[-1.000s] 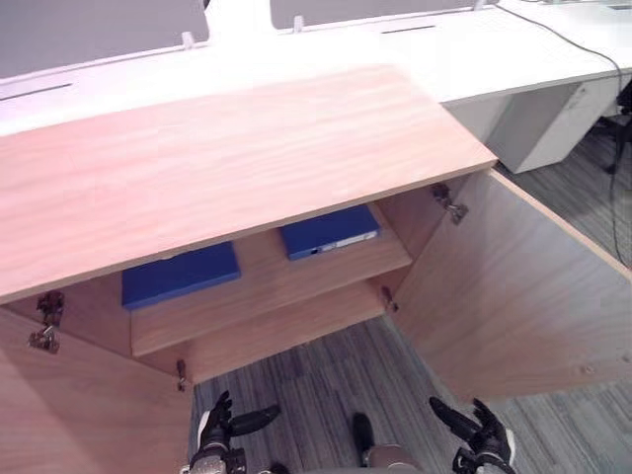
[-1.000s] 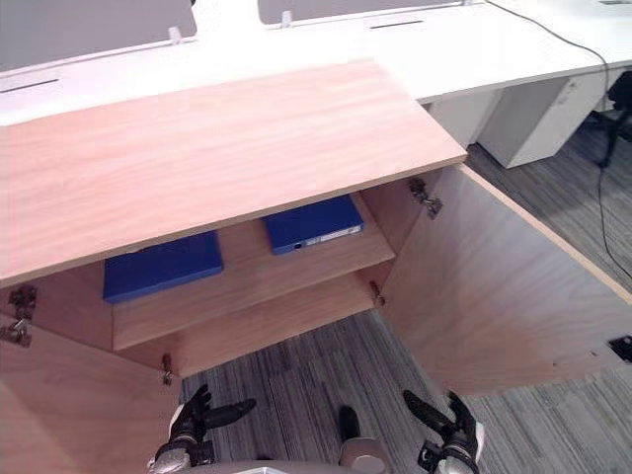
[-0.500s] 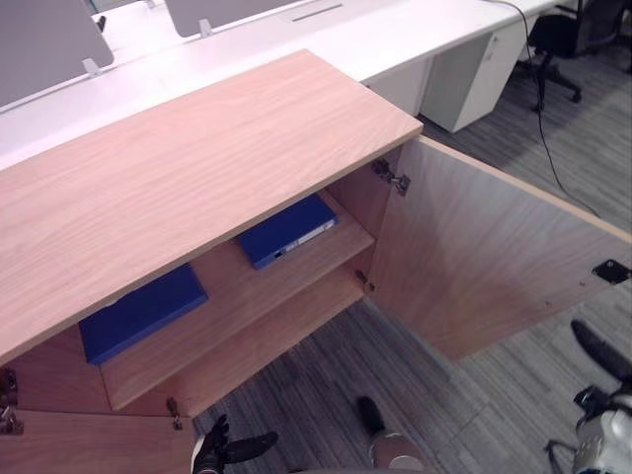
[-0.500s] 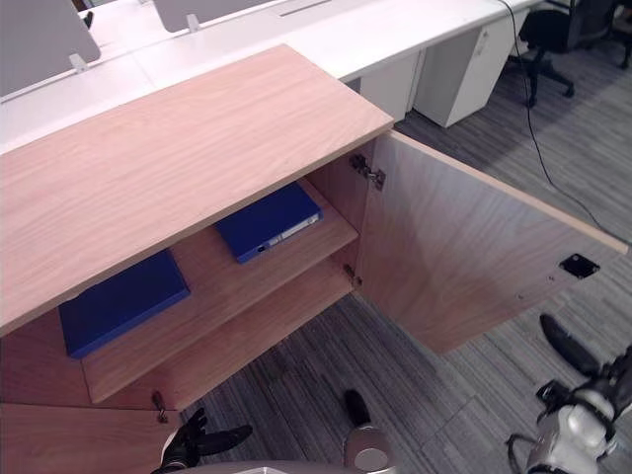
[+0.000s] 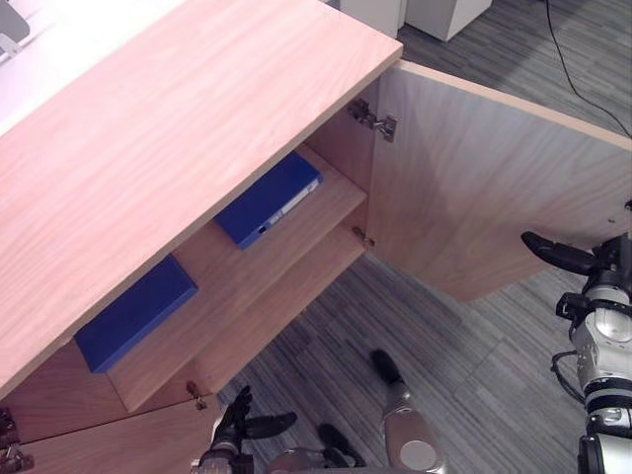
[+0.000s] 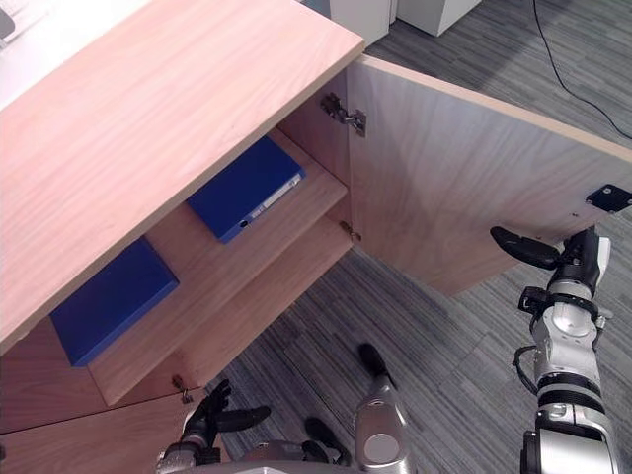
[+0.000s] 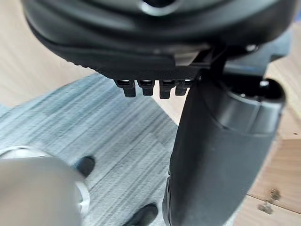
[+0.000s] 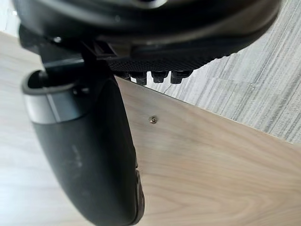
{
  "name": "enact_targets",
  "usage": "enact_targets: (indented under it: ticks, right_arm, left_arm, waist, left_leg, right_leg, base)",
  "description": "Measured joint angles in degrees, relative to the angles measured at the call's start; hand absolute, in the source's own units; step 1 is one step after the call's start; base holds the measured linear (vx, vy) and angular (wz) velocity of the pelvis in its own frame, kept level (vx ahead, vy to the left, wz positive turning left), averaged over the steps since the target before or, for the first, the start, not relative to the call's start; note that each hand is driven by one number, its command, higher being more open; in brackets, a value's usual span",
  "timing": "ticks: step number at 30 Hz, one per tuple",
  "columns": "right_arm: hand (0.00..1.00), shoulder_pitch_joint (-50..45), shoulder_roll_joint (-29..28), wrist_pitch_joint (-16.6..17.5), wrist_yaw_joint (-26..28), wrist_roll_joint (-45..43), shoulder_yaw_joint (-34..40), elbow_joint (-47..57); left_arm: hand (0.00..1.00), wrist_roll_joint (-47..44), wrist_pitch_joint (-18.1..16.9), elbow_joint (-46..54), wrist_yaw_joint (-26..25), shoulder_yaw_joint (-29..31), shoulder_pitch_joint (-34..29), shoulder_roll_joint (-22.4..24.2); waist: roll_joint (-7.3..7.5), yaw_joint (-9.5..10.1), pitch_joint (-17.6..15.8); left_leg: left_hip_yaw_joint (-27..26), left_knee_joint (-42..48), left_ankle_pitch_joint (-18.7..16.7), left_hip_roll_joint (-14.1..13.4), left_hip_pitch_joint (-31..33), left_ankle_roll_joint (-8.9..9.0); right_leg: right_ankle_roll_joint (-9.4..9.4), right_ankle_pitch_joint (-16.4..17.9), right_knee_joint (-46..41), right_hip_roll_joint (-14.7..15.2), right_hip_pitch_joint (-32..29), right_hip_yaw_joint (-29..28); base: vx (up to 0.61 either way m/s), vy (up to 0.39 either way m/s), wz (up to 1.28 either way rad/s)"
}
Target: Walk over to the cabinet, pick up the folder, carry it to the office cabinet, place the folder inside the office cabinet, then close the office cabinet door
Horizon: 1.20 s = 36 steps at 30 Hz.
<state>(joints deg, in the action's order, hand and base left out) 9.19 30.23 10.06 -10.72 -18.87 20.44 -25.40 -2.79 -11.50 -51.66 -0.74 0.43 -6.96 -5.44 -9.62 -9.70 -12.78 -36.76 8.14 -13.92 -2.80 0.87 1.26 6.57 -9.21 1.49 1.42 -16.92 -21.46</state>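
Two blue folders lie flat on the shelf inside the open wooden office cabinet [image 5: 168, 128]: one to the right [image 5: 269, 197] and one to the left [image 5: 136, 313]. The right door [image 5: 474, 188] stands swung wide, with a small black fitting [image 6: 609, 197] near its free edge. My right hand [image 6: 553, 257] is raised beside that free edge, open, thumb pointing at the door's inner face; the right wrist view has the door's wood [image 8: 211, 160] just past its fingers [image 8: 160, 75]. My left hand [image 5: 240, 425] hangs low and open by the left door [image 5: 109, 444].
A white desk [image 5: 44, 39] runs behind the cabinet, and a white pedestal unit [image 5: 439, 10] stands at the back right. A black cable [image 5: 578, 74] trails over the grey carpet [image 5: 474, 346] beyond the right door.
The camera has swung to the right, so the cabinet sits further left in the picture. My right hand has risen from low down to the right door's free edge. The folders have not moved.
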Motion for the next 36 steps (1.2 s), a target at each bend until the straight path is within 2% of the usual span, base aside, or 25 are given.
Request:
enact_targets:
  ticks: [3, 4, 5, 6, 7, 8, 10, 12, 17, 19, 21, 24, 26, 29, 30, 33, 35, 36]
  right_arm:
    - [1.0, -9.5, -9.7, 0.1, -0.4, 2.4, 0.5, 15.4]
    - [1.0, -14.0, -14.0, 0.5, -0.3, 3.6, -0.6, 21.3]
    - [1.0, -18.5, -17.7, 0.8, -0.2, 3.9, -3.1, 26.4]
    - [1.0, -20.7, -19.2, 1.1, -0.1, 4.1, -4.5, 28.5]
    - [1.0, -25.7, -21.8, 1.5, 0.2, 4.1, -7.7, 32.8]
    - [1.0, -29.6, -23.1, 1.7, 0.7, 4.3, -10.3, 35.9]
    - [1.0, -37.0, -23.9, 2.1, 2.2, 4.3, -16.2, 40.1]
    - [1.0, -44.6, -23.8, 2.2, 5.6, 4.4, -23.4, 42.8]
    - [1.0, -50.6, -20.0, 0.7, 10.0, 6.0, -33.9, 44.1]
    - [1.0, -50.7, -17.4, -1.4, 12.7, 8.6, -37.8, 44.2]
    - [1.0, -49.9, -15.9, -3.2, 14.9, 10.1, -41.6, 44.3]
    - [1.0, -45.3, -15.3, -4.3, 16.8, 11.4, -45.9, 44.3]
    - [1.0, -38.5, -16.3, -4.3, 17.7, 12.4, -47.2, 44.2]
    - [1.0, -27.9, -19.7, -4.1, 15.7, 16.1, -43.2, 38.5]
    - [1.0, -23.5, -20.6, -4.0, 14.1, 17.5, -40.8, 34.5]
    - [1.0, -14.1, -22.4, -3.8, 10.3, 18.5, -33.7, 25.0]
    - [1.0, -6.9, -23.2, -3.8, 5.7, 18.4, -26.9, 16.0]
    - [1.0, -5.8, -23.2, -3.6, 4.7, 18.4, -25.5, 14.4]
  left_arm:
    - [1.0, 1.3, 0.0, -0.1, -0.7, 2.2, 0.1, 1.6]
    - [1.0, 2.2, 0.1, -0.2, -1.0, 2.5, 0.1, 2.2]
    - [1.0, 2.9, 0.1, -0.3, -1.1, 2.5, 0.2, 2.4]
    - [1.0, 3.0, 0.1, -0.3, -1.1, 2.5, 0.2, 2.4]
    - [1.0, 3.6, 0.1, -0.7, -1.2, 2.6, 0.4, 2.4]
    - [1.0, 4.1, 0.2, -1.0, -1.4, 2.6, 0.5, 2.3]
    - [1.0, 5.0, 0.4, -2.5, -1.5, 2.8, 0.6, 1.9]
    - [1.0, 5.9, 1.2, -5.3, -1.5, 3.0, 1.0, 1.3]
    - [1.0, 7.2, 1.7, -7.6, -1.4, 2.0, 3.0, -1.2]
    - [1.0, 7.3, 1.8, -7.9, -1.3, 1.7, 4.7, -2.8]
    - [1.0, 7.3, 1.9, -8.1, -1.4, 1.4, 5.9, -3.2]
    - [1.0, 7.3, 2.0, -8.0, -1.5, 1.2, 6.1, -3.0]
    - [1.0, 7.3, 2.6, -8.1, -1.7, 1.3, 5.5, -2.8]
    - [1.0, 6.7, 3.6, -7.3, -2.0, 2.1, 4.3, -2.6]
    - [1.0, 6.6, 3.6, -7.0, -2.3, 2.6, 4.3, -2.7]
    - [1.0, 6.6, 3.7, -6.4, -3.1, 3.8, 4.2, -2.6]
    - [1.0, 5.9, 3.8, -5.2, -3.1, 4.6, 3.9, -2.6]
    - [1.0, 5.7, 3.7, -4.6, -3.1, 4.8, 3.6, -2.7]
  waist:
    - [0.18, -1.37, -0.1]
    - [0.67, -1.94, -0.5]
    - [1.1, -2.49, -0.7]
    - [1.37, -2.62, -0.9]
    - [2.51, -2.83, -1.4]
    - [2.77, -2.91, -1.4]
    - [4.52, -3.04, -1.5]
    - [6.89, -3.79, -1.1]
    - [11.47, -3.69, -0.1]
    - [13.53, -2.96, 0.3]
    - [14.44, -1.38, 0.9]
    - [15.06, 0.41, 1.5]
    - [15.37, 2.14, 2.5]
    - [15.4, 4.95, 3.9]
    - [15.31, 6.19, 4.3]
    - [15.08, 7.84, 4.7]
    - [14.96, 9.07, 4.7]
    - [14.92, 9.35, 4.7]
  left_leg:
    - [0.0, 0.4, 0.0, -0.8, -0.6, 0.0]
    - [0.0, 0.5, 0.0, -1.2, -1.3, 0.02]
    - [-0.1, 0.8, -0.1, -1.5, -1.8, 0.1]
    - [-0.2, 1.0, -0.1, -1.7, -2.0, 0.19]
    - [-0.5, 1.7, -0.4, -2.1, -2.0, 0.49]
    - [-0.8, 2.3, -0.6, -2.4, -2.0, 0.72]
    - [-1.9, 3.3, -1.0, -3.0, -2.1, 1.05]
    - [-2.5, 5.1, -1.7, -4.3, -2.5, 1.47]
    - [-1.9, 7.5, -2.1, -5.5, -2.8, 1.53]
    - [0.2, 8.7, -2.1, -5.8, -2.7, 1.47]
    - [3.1, 9.7, -2.2, -6.0, -2.3, 1.37]
    - [7.4, 10.4, -2.2, -5.9, -1.1, 1.34]
    - [12.1, 10.6, -1.6, -5.1, 0.9, 0.88]
    - [17.9, 10.8, -0.4, -4.1, 3.8, 0.37]
    - [20.0, 10.8, 0.2, -3.6, 4.8, -0.29]
    - [24.0, 10.7, 0.9, -2.7, 5.9, -0.72]
    - [26.7, 10.6, 1.5, -1.9, 7.1, -0.86]
    - [27.2, 10.6, 1.7, -1.8, 7.3, -0.9]
  right_leg:
    - [-0.35, -0.3, 0.2, -0.7, 0.9, 0.0]
    - [-0.61, -0.5, 0.7, -0.9, 1.8, -0.1]
    - [-0.79, -0.7, 0.9, -1.2, 2.5, -0.2]
    - [-0.85, -0.8, 1.0, -1.3, 2.7, -0.4]
    - [-0.94, -1.1, 1.1, -1.6, 2.9, -0.6]
    - [-1.02, -1.3, 1.1, -1.8, 3.0, -0.9]
    - [-1.19, -1.8, 1.5, -2.3, 3.2, -2.0]
    - [-1.56, -2.2, 1.5, -3.2, 3.9, -2.5]
    - [-1.82, -2.9, 1.4, -3.5, 5.3, -2.1]
    - [-1.83, -2.9, 1.1, -3.1, 6.4, -0.2]
    - [-2.12, -2.5, 0.7, -2.5, 7.5, 2.5]
    - [-2.32, -1.0, -0.6, -1.6, 8.2, 6.5]
    - [-2.67, 0.1, -0.7, -0.2, 8.6, 10.9]
    - [-2.55, 0.8, -0.8, 1.5, 9.0, 16.5]
    - [-2.48, 1.0, -0.8, 2.0, 9.2, 18.6]
    - [-2.42, 1.7, -0.7, 3.1, 10.4, 22.5]
    - [-2.27, 2.1, -0.6, 3.8, 10.9, 25.2]
    - [-2.27, 2.1, -0.6, 3.9, 10.8, 25.8]
  base:
    - [0.01, -0.084, -0.03]
    - [0.0, -0.101, -0.07]
    - [-0.01, -0.085, -0.09]
    - [-0.03, -0.087, -0.12]
    - [-0.03, -0.069, -0.15]
    - [-0.05, -0.085, -0.24]
    - [-0.04, -0.085, -0.28]
    - [-0.03, -0.082, -0.19]
    - [-0.02, -0.056, 0.05]
    - [-0.04, -0.026, 0.39]
    - [-0.05, -0.02, 0.64]
    - [-0.06, -0.015, 0.87]
    - [-0.05, -0.015, 1.09]
    - [0.0, 0.002, 1.1]
    - [0.02, 0.005, 0.84]
    - [0.01, 0.022, 0.79]
    - [0.0, 0.018, 0.65]
    - [0.0, 0.013, 0.45]
